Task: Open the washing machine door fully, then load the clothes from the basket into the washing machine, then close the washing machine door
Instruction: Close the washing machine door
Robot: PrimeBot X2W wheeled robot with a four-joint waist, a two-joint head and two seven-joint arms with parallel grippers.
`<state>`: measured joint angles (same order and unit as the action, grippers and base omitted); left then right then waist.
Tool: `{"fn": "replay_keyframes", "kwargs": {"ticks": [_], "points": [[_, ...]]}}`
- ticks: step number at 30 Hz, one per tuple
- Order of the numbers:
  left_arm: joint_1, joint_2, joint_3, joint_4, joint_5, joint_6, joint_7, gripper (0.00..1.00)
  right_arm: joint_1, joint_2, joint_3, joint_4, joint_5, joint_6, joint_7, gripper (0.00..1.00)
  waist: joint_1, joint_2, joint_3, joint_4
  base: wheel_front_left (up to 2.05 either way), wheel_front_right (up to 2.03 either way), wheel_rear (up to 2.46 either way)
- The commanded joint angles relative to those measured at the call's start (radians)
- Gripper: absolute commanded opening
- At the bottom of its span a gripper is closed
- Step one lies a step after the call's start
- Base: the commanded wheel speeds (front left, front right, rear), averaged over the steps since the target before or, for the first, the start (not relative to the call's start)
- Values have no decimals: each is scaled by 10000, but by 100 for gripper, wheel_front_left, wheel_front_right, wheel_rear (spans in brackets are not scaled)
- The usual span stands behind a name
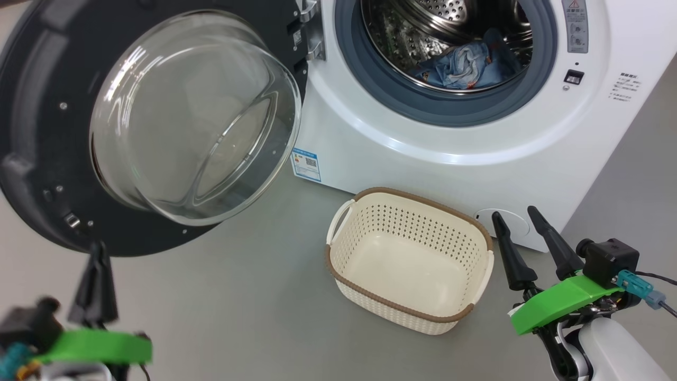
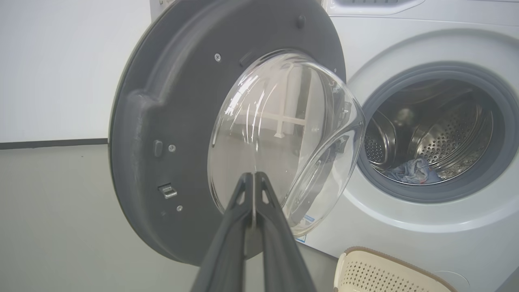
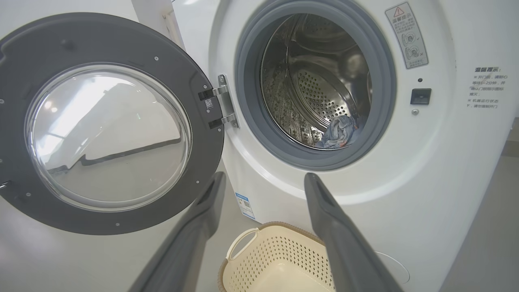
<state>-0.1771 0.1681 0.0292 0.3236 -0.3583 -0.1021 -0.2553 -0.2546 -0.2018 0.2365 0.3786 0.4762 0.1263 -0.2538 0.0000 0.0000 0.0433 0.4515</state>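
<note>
Left gripper: jaws pressed together, holding nothing, near door rim's 6 o'clock. Right gripper: jaws wide, unladen, at basket's 3 o'clock. Clothes lie in drum.

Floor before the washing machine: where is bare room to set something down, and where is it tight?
Bare floor lies between the washing machine door and the basket; the basket's bottom is bare too. Tight: between basket, washing machine and right gripper; also at the door's rim, by left gripper.
</note>
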Motion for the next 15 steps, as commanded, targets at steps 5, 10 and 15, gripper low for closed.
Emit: {"fn": "replay_keyframes", "kwargs": {"ticks": [5, 10, 15], "points": [[-1481, 1028, 287, -1072, -1504, -257, 540, 0, -80, -253, 200, -184, 7, 44, -80, 100, 0, 0, 182, 155, 0, 0, 0], [-2589, 1960, 131, -1982, -3915, -281, 1190, 0, -274, -402, 358, -150, -41, 44, -80, 100, 0, 0, 392, 89, 0, 0, 0], [-3691, 2748, 850, -2117, -7074, -283, 1870, 0, -452, -572, 612, -22, -63, 44, -77, 100, 0, 0, 660, -137, 0, 0, 0]]}}
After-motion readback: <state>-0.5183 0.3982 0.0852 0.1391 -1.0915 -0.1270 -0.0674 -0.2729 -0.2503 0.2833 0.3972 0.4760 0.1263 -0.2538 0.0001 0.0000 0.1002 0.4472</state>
